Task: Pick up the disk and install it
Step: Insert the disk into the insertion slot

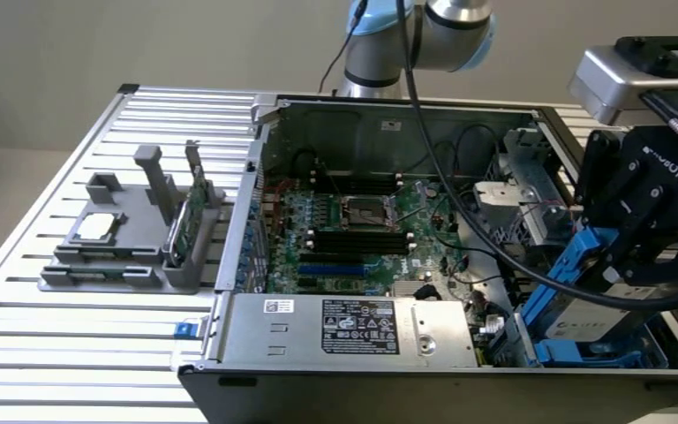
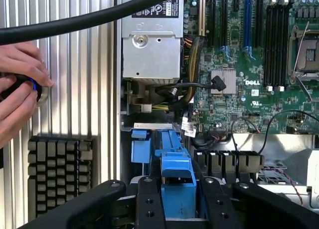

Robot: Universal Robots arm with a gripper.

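One wide slatted metal surface (image 1: 92, 353) carries everything I see. Most of it is taken up by an open computer case (image 1: 315, 389). Inside the case lies the green motherboard (image 1: 351, 238), and a grey power supply (image 1: 351, 327) with a black-and-white label sits along the case's near wall.

My end effector (image 1: 624, 265) hangs over the case's near corner at the exterior view's right, pinching the disk (image 1: 586, 314). In the wrist view my black fingers (image 2: 149, 201) press on either side of its blue rail. The disk is tilted, with its white label showing and its lower end down among blue plastic parts in that corner. I cannot tell whether it is seated.

Near the surface's edge at the exterior view's left stands a grey holder (image 1: 116, 265). A thin green card (image 1: 192, 216) stands upright in it and a small square silver chip (image 1: 96, 226) lies flat on it.

Beside the case, the wrist view shows a person's hand (image 2: 22, 64) on the surface, around a small dark object.
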